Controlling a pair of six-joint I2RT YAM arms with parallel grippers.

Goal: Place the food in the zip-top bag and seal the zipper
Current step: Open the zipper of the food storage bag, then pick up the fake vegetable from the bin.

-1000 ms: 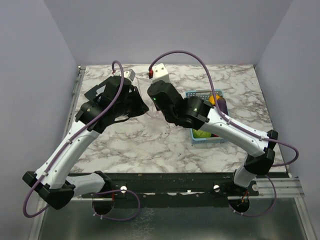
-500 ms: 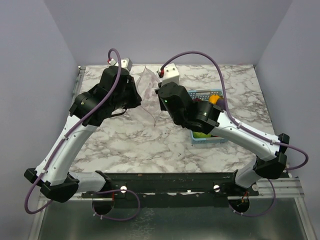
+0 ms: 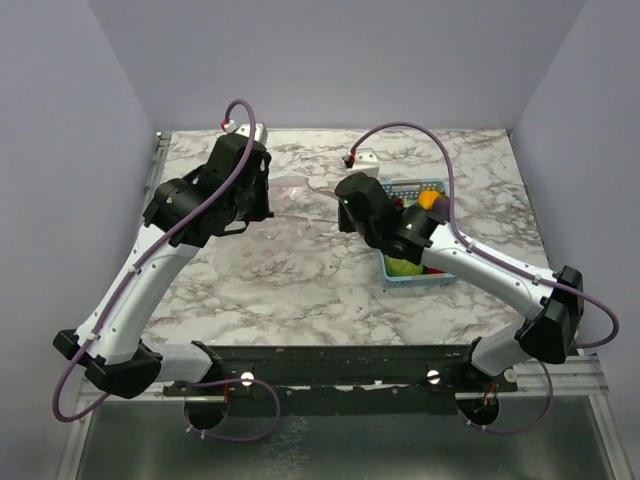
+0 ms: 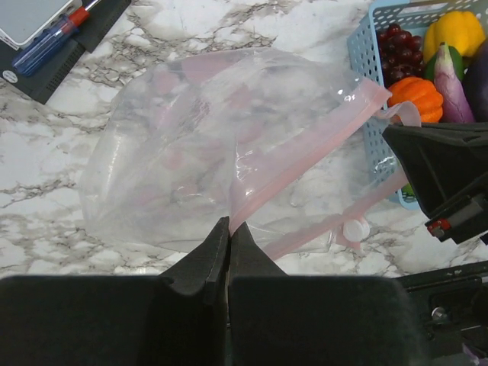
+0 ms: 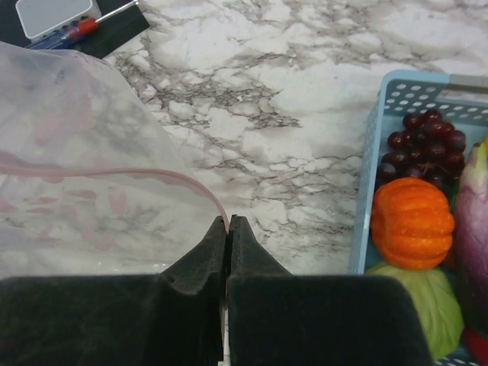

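The clear zip-top bag [image 3: 298,196] hangs between my two grippers above the table; it fills the left wrist view [image 4: 213,145] and shows at the left of the right wrist view [image 5: 84,168]. My left gripper [image 4: 229,223] is shut on the pinkish-red zipper strip [image 4: 305,149]. My right gripper [image 5: 228,221] is shut on the other end of the strip [image 5: 114,174]. The bag holds no food. The food lies in the light-blue basket [image 3: 394,275]: orange pumpkin [image 5: 412,223], dark grapes [image 5: 425,133], green cabbage [image 5: 423,299], purple eggplant [image 4: 455,72], yellow piece [image 4: 455,30].
A dark pad with a white box [image 5: 53,15] and a red-and-blue screwdriver [image 5: 65,32] lies beyond the bag. The basket stands at the table's right side, just right of my right gripper. Walls close in the table's far and side edges.
Both grippers have spread apart and the right one has come lower, drawing the bag's mouth strip out flat between them. The right wrist has swung right toward the basket.
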